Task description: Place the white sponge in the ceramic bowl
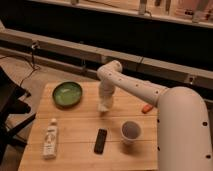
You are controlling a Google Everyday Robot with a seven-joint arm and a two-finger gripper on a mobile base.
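1. Wooden table (75,125): slatted top, bearing all items below.
2. White labelled bottle (50,139): lying on its side at the near left corner, cap pointing to the far side.
3. Ceramic bowl (67,94): round, shallow, green inside with a dark rim. It sits upright at the far left of the table, nothing seen inside it.
4. Black slim rectangular object (101,141): lying flat near the near edge, about mid-table, well apart from the bottle.
5. Gripper (105,101): pointing straight down over the table's middle, right of the bowl and apart from it. Whether it is spread or closed cannot be told.
6. White sponge (103,108): probably the pale off-white lump at the gripper's lower end, just above the table top. The outline merges with the gripper, so the hold is not certain.
7. White paper cup (130,132): upright, open mouth up, near right of the gripper.
8. Small orange object (147,108): on the table at the right, beside the robot's body.
9. White arm (135,89): reaching in from the right, bent downward at the wrist.
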